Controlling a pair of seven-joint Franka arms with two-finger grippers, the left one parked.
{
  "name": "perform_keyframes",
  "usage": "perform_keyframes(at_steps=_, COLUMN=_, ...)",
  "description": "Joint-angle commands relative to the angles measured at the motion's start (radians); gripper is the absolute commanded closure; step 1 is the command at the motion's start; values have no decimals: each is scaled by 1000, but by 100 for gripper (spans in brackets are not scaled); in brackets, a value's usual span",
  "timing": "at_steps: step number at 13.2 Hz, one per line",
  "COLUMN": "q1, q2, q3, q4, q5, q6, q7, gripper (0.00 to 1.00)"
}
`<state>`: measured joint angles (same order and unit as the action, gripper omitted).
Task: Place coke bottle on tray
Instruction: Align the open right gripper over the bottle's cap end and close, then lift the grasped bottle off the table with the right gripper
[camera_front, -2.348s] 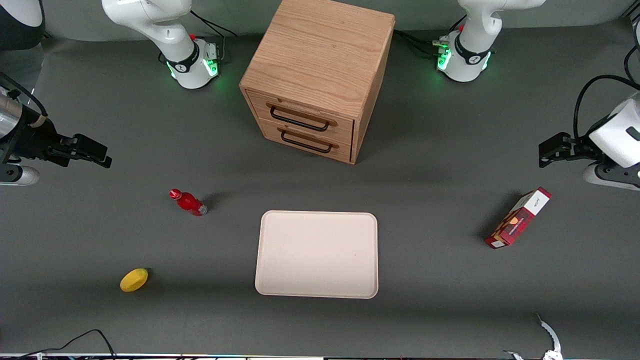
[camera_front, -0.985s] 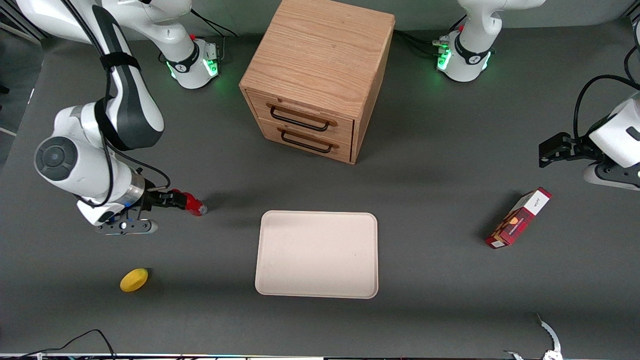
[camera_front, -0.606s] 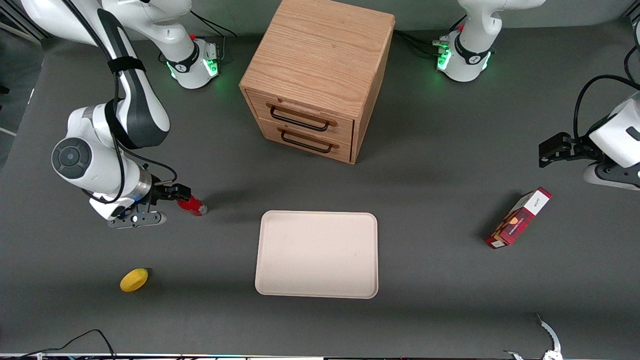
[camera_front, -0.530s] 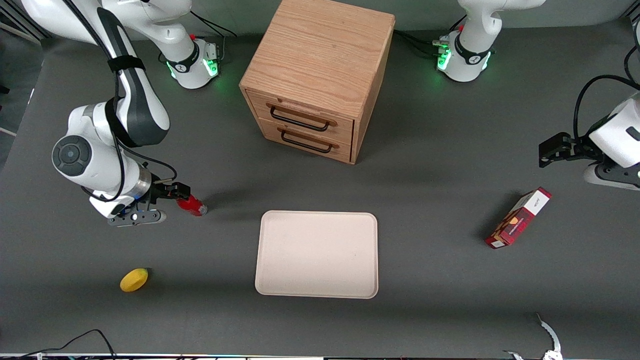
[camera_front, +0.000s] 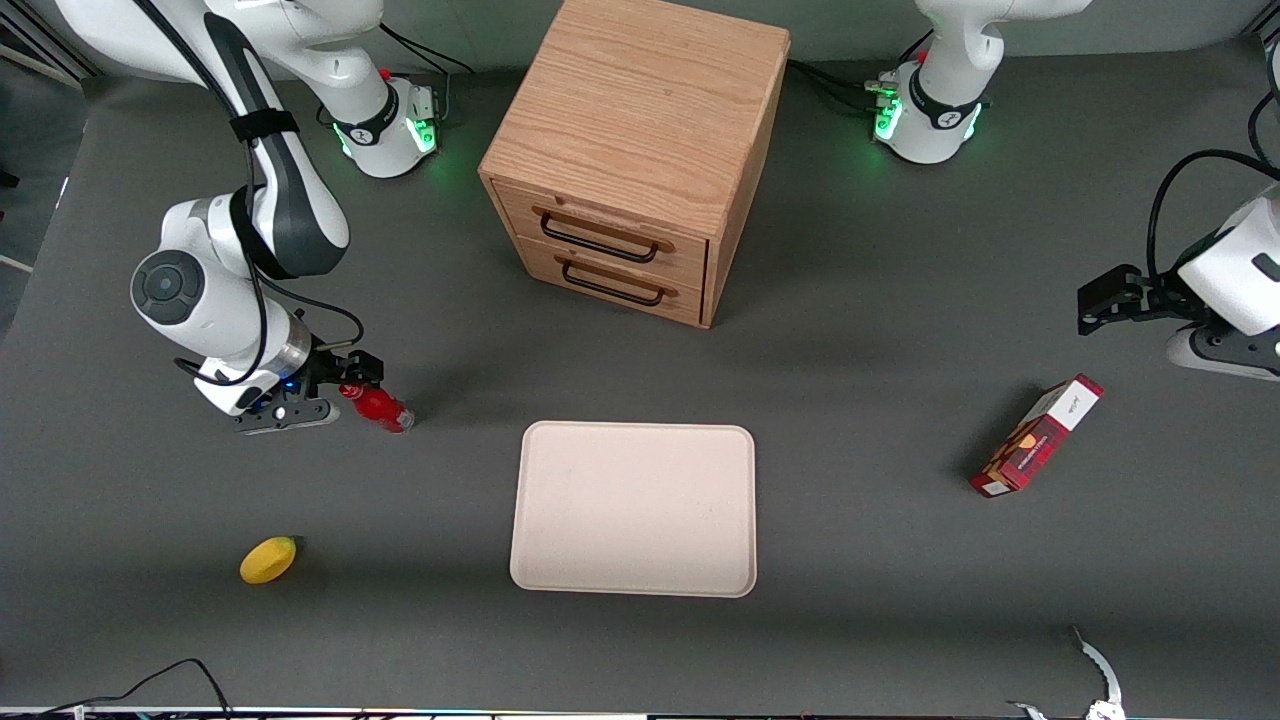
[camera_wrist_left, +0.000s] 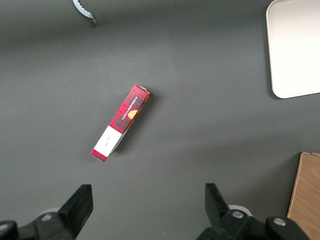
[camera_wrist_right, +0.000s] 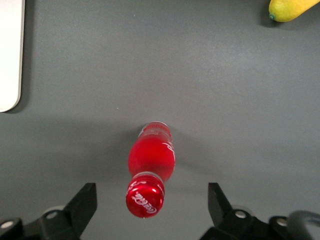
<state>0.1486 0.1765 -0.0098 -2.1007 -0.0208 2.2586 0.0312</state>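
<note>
Dark grey table (camera_front: 860, 560) under coke bottle (camera_front: 379, 404), tray (camera_front: 634, 509), wooden cabinet (camera_front: 633, 150), lemon (camera_front: 268, 559), red carton (camera_front: 1037, 436).

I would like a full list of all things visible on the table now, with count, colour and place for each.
coke bottle: one, red with red cap, standing on the table toward the working arm's end, beside the tray.
tray: one, cream-beige, mid-table, nearer the front camera than the cabinet.
cabinet: one, light wood, two drawers with dark handles.
lemon: one, yellow, nearer the front camera than the bottle.
carton: one, red, toward the parked arm's end.
gripper: one, black fingers open, above the bottle's cap, not gripping it.
</note>
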Motion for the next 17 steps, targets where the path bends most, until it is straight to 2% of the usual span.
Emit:
perform_keyframes(at_steps=1, q1=-11, q2=-38, q3=5, q4=-53, q5=-16, q6=39, q7=-31, gripper=9)
perform_keyframes(at_steps=5, q1=-9, q2=-49, q3=5, q4=-65, q5=-16, q6=39, q7=-34, gripper=56)
perform_keyframes(at_steps=6, q1=-11, q2=-49, q3=5, q4=-65, q5=-18, q6=39, q7=-34, gripper=70)
perform_keyframes(at_steps=7, q1=-9, q2=-52, q3=4, q4=-67, q5=-16, q6=39, q7=-34, gripper=91)
perform_keyframes(at_steps=8, q1=-9, q2=-60, q3=4, q4=-68, q5=-18, q6=39, q7=-34, gripper=100)
perform_keyframes(at_steps=13, q1=-3, q2=-75, q3=5, q4=-53, q5=-18, q6=27, q7=-33, gripper=100)
perform_keyframes(at_steps=14, q1=0, q2=-86, q3=5, q4=-26, q5=-18, q6=-6, q7=-31, gripper=100)
perform_keyframes(at_steps=17, q1=2, q2=-89, q3=5, q4=161, q5=-18, q6=-244, q7=-33, gripper=100)
